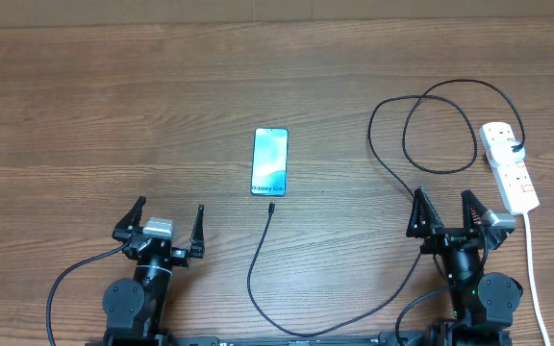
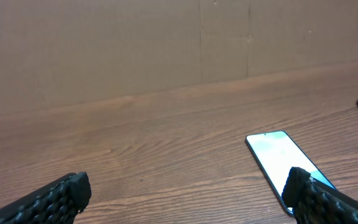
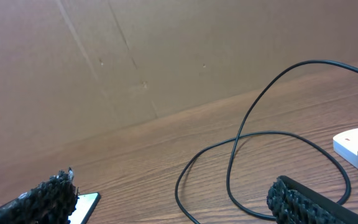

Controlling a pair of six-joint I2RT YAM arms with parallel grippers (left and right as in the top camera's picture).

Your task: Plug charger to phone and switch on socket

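Phone (image 1: pixel 269 160) | slim, black-edged, screen lit blue-white | charger (image 1: pixel 269 210) tip near, apart

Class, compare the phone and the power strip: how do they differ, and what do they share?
The phone has a glowing blue screen; the power strip is white. Nothing is plugged into the phone, the charger tip lying just short; the power strip holds a plug with a black cord. Both lie flat on the table.
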